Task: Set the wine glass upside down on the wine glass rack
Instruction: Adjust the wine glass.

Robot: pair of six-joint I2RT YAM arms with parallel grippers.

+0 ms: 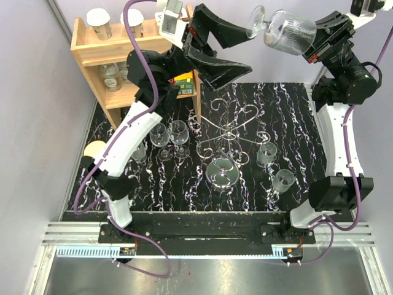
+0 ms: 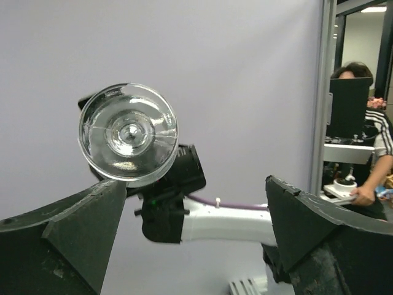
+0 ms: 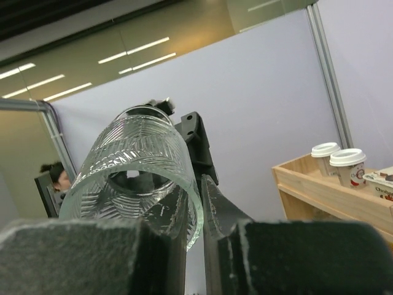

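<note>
green box [image 1: 183, 85] unreadable, wine glass [image 1: 288, 32] aloft

At three o'clock in the right wrist view, a white packet [image 3: 382, 179] bears dark letters beginning "Cho", cut off at the edge. The red mark on the paper cup [image 3: 349, 165] beside it is unreadable.

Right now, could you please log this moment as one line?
left gripper: open, empty | right gripper: shut on glass bowl, aloft | glass: sideways, foot toward left gripper | rack: not yet reached
</note>
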